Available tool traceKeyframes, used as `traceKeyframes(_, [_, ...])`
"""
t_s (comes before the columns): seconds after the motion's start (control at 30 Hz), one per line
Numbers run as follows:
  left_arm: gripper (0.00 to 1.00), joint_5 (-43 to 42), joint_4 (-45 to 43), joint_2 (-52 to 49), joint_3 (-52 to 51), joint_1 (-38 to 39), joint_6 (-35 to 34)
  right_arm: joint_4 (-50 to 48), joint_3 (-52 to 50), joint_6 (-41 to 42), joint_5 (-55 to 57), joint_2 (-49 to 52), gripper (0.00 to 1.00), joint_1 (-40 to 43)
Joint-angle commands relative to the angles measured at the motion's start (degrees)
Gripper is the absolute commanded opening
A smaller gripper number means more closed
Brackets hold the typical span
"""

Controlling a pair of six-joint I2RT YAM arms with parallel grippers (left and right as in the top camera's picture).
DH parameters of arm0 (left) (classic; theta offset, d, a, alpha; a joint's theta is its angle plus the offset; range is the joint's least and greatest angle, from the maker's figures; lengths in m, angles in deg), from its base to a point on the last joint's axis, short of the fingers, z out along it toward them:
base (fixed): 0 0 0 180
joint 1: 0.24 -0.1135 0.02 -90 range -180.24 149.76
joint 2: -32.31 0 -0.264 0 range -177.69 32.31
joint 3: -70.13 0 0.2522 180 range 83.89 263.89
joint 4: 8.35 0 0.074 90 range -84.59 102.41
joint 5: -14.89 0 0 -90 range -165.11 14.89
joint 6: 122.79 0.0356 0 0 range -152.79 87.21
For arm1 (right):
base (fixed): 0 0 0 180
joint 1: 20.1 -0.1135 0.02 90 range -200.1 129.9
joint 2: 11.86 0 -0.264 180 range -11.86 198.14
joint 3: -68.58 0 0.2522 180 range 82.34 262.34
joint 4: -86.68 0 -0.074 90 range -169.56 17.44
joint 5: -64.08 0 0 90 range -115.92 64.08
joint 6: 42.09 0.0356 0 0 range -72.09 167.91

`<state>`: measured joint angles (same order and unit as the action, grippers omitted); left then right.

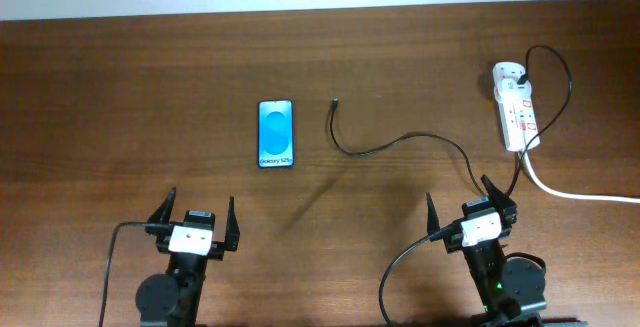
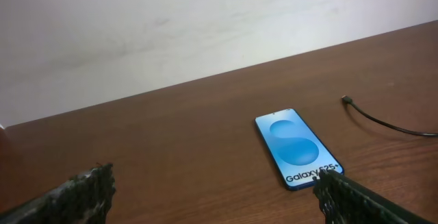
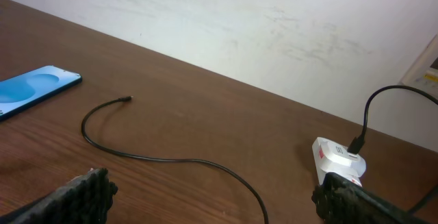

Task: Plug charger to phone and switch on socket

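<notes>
The phone lies flat at the table's middle, blue-and-white screen up with "Galaxy" text; it also shows in the left wrist view and the right wrist view. The charger, a thin black cable, curves from its plug tip right of the phone toward the socket; it also shows in the right wrist view. The socket, a white power strip, lies at the far right and shows in the right wrist view. My left gripper and right gripper are open, empty, near the front edge.
A thick white cord runs from the socket off the right edge. A pale wall rises behind the table's far edge. Thicker black robot cables trail by the arm bases at the front.
</notes>
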<state>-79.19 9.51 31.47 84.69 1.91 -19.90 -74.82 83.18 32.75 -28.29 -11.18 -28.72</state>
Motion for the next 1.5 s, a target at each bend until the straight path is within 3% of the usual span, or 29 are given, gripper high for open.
traceKeyframes(0.0, [0.99,-0.61,-0.07,0.50,-0.28,-0.35,0.90,1.03,0.17,0.59,0.50,0.04,0.98,-0.33])
traceKeyframes(0.47, [0.99,-1.03,-1.46,0.48,0.76,-0.35,-0.81,-2.23,0.44,0.61,0.07,0.04,0.98,-0.33])
traceKeyframes(0.73, [0.99,-1.09,-5.99,-1.49,5.31,-0.35,-4.68,-2.01,6.82,2.16,0.04,0.04,0.99,-0.33])
traceKeyframes(0.97, [0.99,-3.98,-5.27,-12.17,16.48,-0.35,-4.63,3.87,15.43,2.19,0.09,0.04,0.98,-0.33])
traceKeyframes(1.13, [0.99,-8.59,1.09,-24.24,29.07,-0.35,-4.20,9.16,24.00,2.14,0.11,2.45,0.98,-0.33])
traceKeyframes(1.47, [0.99,-14.86,17.79,-48.00,53.70,-0.35,-4.20,20.35,42.49,2.16,0.07,21.05,0.98,-0.33])
